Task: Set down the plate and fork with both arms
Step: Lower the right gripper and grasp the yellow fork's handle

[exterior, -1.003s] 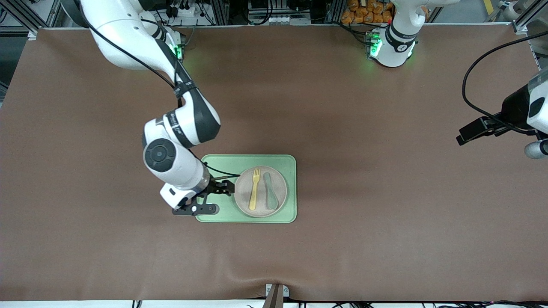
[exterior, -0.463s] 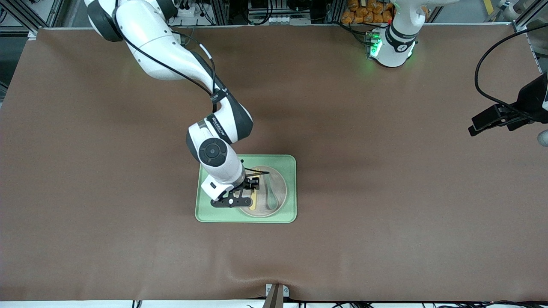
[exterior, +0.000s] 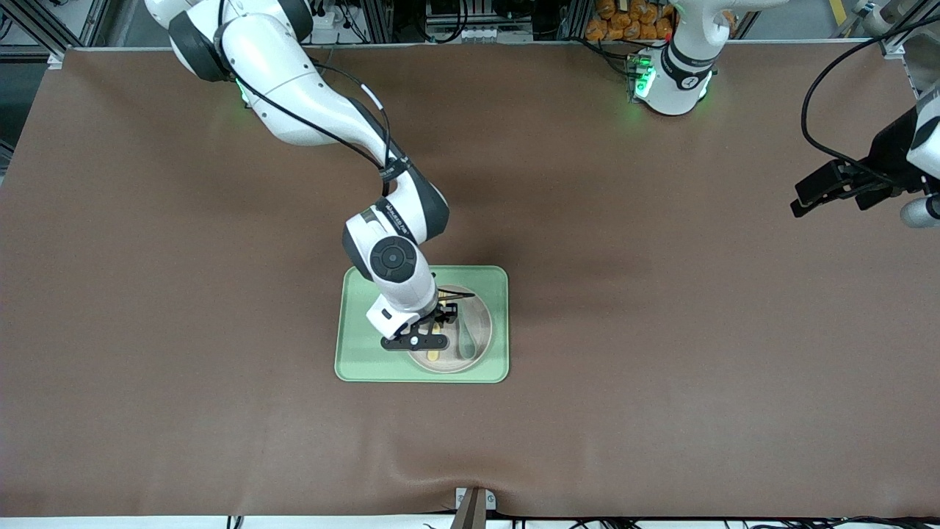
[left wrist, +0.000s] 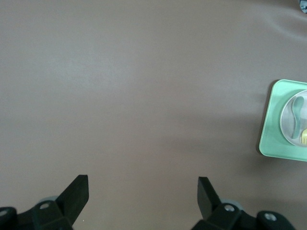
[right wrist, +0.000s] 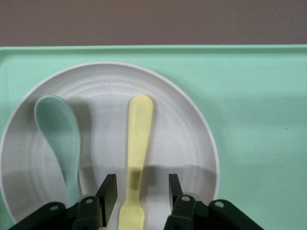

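Moving in from the tray's edge over the last second, the right gripper (exterior: 439, 321) now hangs low over the plate (exterior: 481, 317), its fingers (right wrist: 108, 196) straddling the fork (right wrist: 136, 158) with a gap on each side, not yet touching it. Fork and green spoon (right wrist: 60, 143) lie side by side on the plate, which sits on the green tray (exterior: 367, 353). Off at its own end of the table, the left gripper (left wrist: 143, 196) waits above bare brown tabletop (left wrist: 144, 96), jaws spread wide.
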